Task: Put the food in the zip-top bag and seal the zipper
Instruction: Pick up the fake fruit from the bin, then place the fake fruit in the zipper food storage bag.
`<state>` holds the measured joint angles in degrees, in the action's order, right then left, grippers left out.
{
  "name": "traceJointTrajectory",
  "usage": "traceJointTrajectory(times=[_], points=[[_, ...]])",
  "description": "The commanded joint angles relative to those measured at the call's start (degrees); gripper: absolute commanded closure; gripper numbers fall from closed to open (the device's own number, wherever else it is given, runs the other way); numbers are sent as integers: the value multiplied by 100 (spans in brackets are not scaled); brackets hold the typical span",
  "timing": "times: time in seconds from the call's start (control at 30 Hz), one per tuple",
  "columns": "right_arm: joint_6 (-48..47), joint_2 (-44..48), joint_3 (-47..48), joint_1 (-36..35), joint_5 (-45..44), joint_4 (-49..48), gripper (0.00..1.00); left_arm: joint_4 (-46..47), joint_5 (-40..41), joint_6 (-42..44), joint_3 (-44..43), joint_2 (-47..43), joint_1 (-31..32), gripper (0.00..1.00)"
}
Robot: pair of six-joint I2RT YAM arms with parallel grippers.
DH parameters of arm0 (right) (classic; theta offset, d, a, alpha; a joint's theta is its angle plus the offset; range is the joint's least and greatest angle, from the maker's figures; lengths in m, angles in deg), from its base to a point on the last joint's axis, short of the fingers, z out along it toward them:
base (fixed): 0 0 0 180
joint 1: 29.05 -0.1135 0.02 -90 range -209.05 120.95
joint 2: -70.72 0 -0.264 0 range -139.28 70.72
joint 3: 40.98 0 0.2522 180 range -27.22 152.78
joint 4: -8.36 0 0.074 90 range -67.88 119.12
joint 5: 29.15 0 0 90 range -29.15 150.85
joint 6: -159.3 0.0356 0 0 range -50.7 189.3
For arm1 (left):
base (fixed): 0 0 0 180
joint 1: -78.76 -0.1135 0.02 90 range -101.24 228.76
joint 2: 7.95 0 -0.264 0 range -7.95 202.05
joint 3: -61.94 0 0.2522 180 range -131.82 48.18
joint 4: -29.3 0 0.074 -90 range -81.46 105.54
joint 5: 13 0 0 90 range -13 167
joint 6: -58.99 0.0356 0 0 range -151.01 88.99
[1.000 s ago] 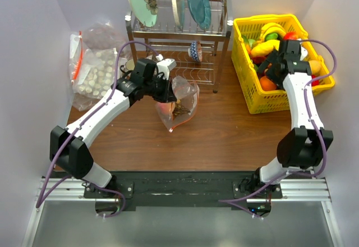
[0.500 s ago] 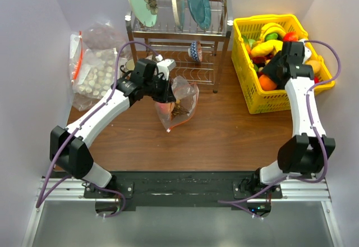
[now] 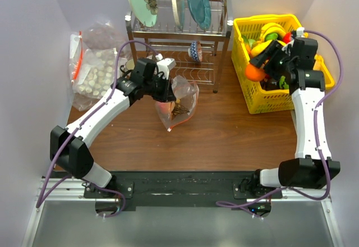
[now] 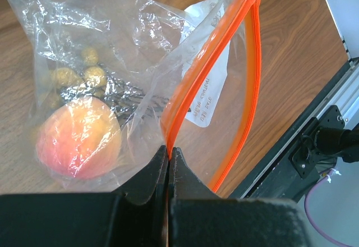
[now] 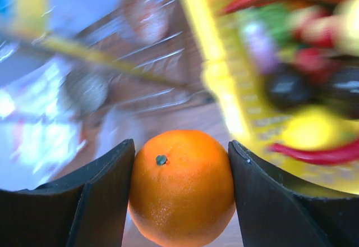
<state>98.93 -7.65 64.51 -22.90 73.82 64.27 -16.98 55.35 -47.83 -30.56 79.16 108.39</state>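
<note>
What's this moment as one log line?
left pincer: shut on zipper | right pincer: gripping orange by yellow basket | zip-top bag: open, peach inside

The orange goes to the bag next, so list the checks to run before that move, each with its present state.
1. Grip on the orange by the right gripper: ok.
2. Clearance between the orange and the yellow basket wall: ok.
3. Pinch on the zipper by the left gripper: ok.
4. Mouth of the zip-top bag open, strips apart: ok.
5. Room beside the peach inside: ok.
</note>
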Motion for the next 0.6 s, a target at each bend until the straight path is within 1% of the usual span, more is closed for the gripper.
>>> traceJointTrajectory(times=[0.0,0.03,0.07,0.13,0.27,0.37,0.57], points=[[227,-38,-311,-315,1822,-602,57,52,-59,74,-344,34,-36,100],[263,-38,-382,-438,1840,-655,57,52,-94,65,-361,51,-36,100],[289,-56,-444,-735,1832,-777,57,43,-111,56,-379,86,-36,100],[394,-99,-611,-1010,1823,-892,57,34,-172,30,-458,130,-36,100],[1052,-214,-1068,-1668,2235,-1813,57,43,-331,-49,-625,271,-36,100],[1177,-302,-1183,-2090,2201,-2113,57,-27,-454,-137,-818,455,-36,100],[1186,-495,-1271,-2609,2096,-2501,57,-141,-630,-304,-1143,693,-36,100]])
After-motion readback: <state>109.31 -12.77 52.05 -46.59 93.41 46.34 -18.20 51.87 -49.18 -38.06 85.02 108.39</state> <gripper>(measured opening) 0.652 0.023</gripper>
